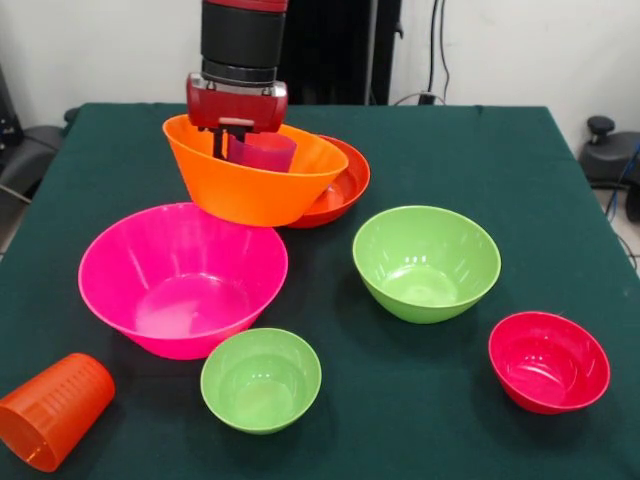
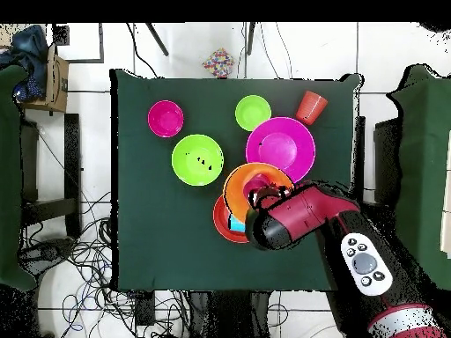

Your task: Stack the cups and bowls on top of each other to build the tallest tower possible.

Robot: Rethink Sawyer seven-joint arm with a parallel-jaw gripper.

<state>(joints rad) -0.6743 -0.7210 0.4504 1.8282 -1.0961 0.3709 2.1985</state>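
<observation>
I see my pincer [image 1: 233, 140] inside the large glossy orange plastic bowl [image 1: 250, 185], gripping a translucent purple plastic cup [image 1: 265, 152]; bowl tilts on shallow red-orange bowl [image 1: 345, 185].

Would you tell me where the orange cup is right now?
In the front view the orange cup lies on its side at the table's near left corner, just below the large pink bowl.
</observation>
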